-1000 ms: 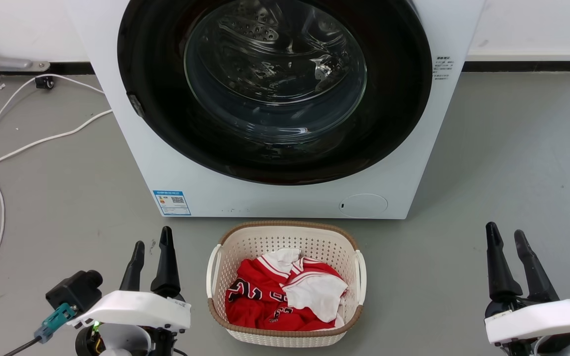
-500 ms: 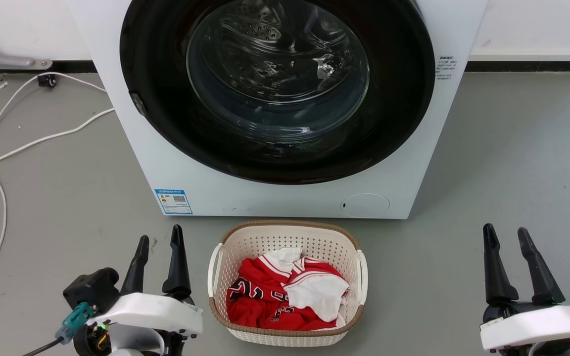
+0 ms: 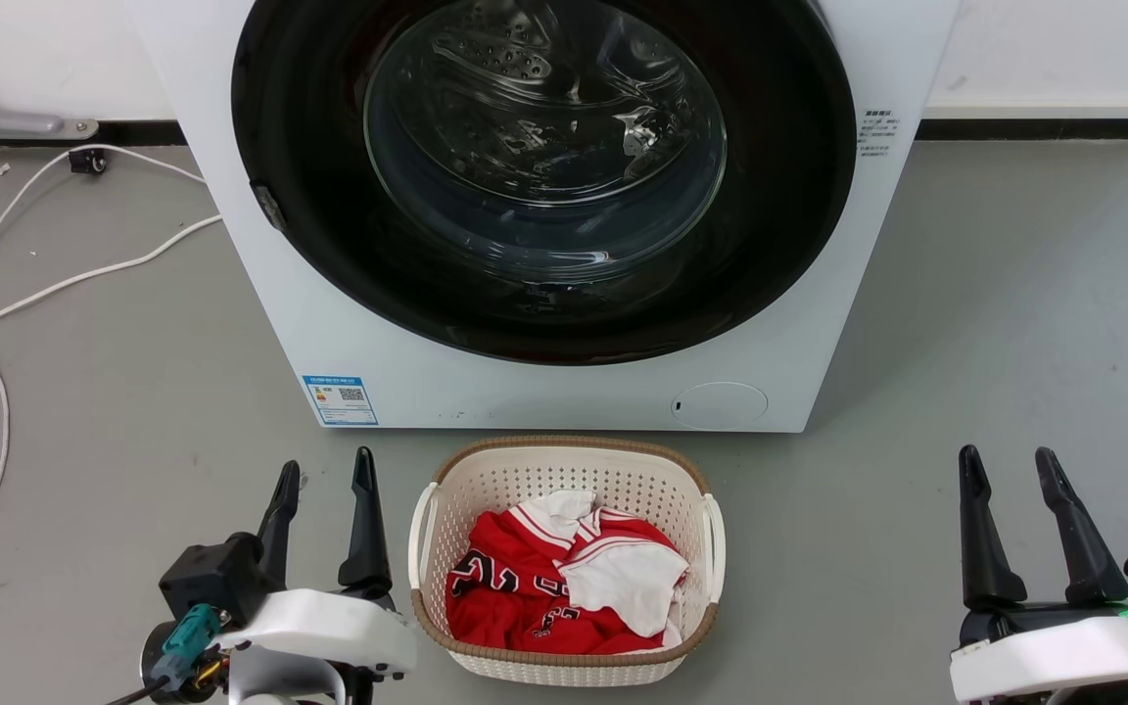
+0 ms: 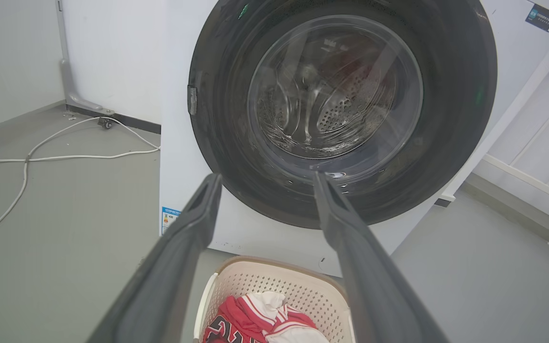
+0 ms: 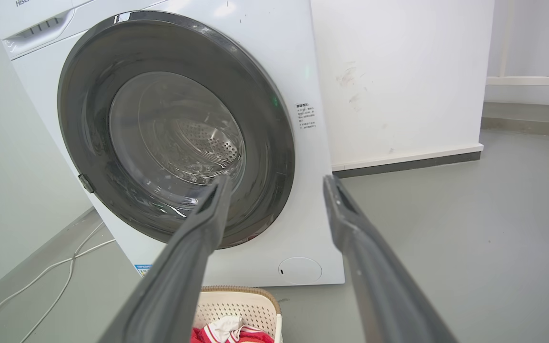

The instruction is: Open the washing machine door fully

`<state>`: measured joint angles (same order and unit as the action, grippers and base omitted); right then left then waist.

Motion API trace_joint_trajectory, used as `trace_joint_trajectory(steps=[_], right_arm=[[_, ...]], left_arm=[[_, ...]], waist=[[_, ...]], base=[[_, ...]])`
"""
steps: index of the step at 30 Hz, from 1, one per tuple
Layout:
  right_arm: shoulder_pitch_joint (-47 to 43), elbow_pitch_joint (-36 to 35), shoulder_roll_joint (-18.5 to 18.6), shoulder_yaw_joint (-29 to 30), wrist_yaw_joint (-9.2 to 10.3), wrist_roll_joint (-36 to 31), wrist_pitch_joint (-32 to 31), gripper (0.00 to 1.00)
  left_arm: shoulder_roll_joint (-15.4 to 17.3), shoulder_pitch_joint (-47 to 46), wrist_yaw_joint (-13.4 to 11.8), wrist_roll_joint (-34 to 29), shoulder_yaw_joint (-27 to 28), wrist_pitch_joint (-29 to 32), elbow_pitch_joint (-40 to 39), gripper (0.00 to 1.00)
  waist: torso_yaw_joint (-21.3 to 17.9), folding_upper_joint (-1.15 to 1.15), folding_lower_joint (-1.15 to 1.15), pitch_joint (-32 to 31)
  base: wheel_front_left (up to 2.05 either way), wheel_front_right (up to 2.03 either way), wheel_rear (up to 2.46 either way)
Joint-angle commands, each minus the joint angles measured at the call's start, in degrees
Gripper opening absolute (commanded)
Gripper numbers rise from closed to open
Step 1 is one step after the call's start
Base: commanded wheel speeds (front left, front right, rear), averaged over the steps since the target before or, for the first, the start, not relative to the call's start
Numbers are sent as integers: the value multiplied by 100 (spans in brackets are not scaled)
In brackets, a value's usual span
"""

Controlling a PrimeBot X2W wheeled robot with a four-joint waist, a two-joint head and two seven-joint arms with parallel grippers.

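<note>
Washing machine door (image 3: 544, 176) sits shut, flush in the front of the washing machine (image 3: 525, 397); opening not yet begun. Left gripper (image 3: 326, 462) and right gripper (image 3: 1005, 454) hover low, well apart from it, fingers spread, holding nothing.

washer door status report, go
Left pincer open, empty. Right pincer open, empty. Washing machine door shut, untouched. Laundry basket sits just before it.

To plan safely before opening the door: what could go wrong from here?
The basket stands right below the washing machine door; an arm reaching in could knock it.
The door is glossy and closed; the open left gripper might slip off its edge.
The white cable on the floor could snag the wheels.
</note>
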<state>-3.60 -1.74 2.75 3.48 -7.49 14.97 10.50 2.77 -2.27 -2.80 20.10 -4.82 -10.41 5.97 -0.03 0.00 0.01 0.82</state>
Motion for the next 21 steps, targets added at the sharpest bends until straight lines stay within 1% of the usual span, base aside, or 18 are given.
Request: trace_joint_trajectory(steps=[1,21], right_arm=[[-45,-87,22,6,0,-159,54,100],[-217,-127,22,23,0,-916,290,100]], left_arm=[[14,26,-43,-177,-21,-64,-58,100],[14,78,-150,-1154,-160,-304,2,100]], waist=[[-3,0,-1,0],[16,0,-1,-22]], base=[[0,0,0],[0,0,0]])
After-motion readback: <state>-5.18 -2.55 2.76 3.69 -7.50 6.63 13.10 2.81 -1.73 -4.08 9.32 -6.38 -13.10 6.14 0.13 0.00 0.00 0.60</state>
